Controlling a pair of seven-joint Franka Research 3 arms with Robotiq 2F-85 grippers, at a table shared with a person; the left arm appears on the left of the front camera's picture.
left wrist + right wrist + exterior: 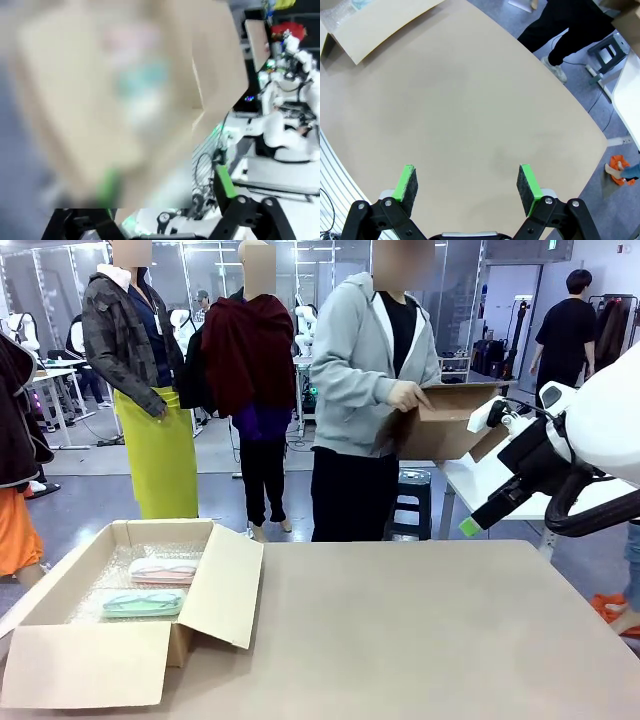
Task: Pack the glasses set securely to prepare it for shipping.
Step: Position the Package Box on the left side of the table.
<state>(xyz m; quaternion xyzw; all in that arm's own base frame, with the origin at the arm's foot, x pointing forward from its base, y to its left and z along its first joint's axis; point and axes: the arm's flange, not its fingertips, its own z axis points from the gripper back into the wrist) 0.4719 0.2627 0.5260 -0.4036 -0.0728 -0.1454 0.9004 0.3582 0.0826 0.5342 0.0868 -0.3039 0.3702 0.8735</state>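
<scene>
Cardboard box, open, flaps spread, at the table's left near edge. Inside, on bubble wrap: pink case toward the far side, mint green case just in front of it, both lying flat. Left pincer: blurred view above the box; pads wide apart. Person standing beyond the table, holding a second cardboard box. Right pincer: pads wide apart, holding nothing, hanging above bare tabletop.
</scene>
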